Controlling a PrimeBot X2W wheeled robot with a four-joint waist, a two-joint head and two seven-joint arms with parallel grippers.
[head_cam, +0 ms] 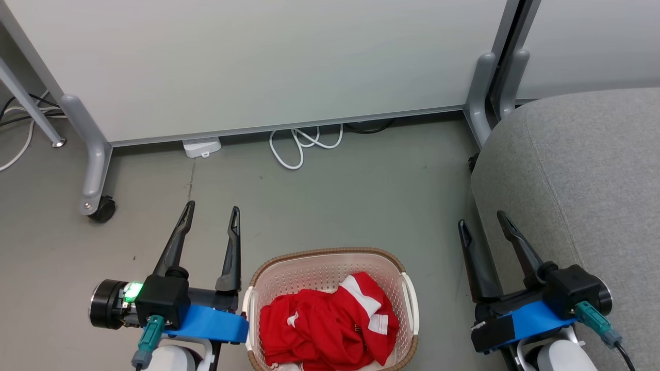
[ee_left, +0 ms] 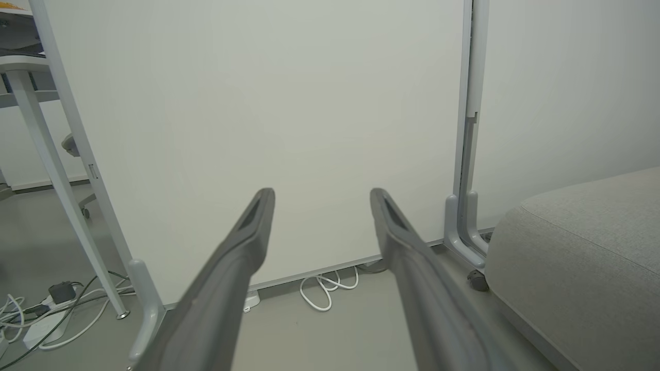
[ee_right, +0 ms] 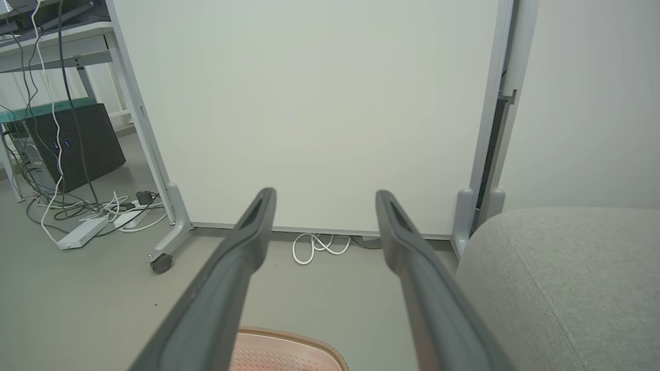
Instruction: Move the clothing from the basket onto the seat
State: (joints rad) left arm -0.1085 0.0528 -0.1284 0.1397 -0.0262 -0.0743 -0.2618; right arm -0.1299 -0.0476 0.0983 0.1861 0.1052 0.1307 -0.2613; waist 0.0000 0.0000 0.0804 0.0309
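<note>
Not started: red-and-white fabric clothing (head_cam: pixel 330 324), probably one piece, to lift from cream perforated plastic basket (head_cam: pixel 319 275) onto light grey upholstered seat (head_cam: pixel 582 180). Released: left end effector (head_cam: pixel 214 206), right end effector (head_cam: pixel 480 218).

We're reading no text, numbers or brands anywhere. We're spotting a small white patch (head_cam: pixel 379 322) on the clothing (head_cam: pixel 319 324), below and right of the left gripper (head_cam: pixel 213 206) fingers; any print there is too small to tell.

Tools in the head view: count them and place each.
2. The left tool hovers left of the basket; the right tool is right of it, by the seat. Both are open.
</note>
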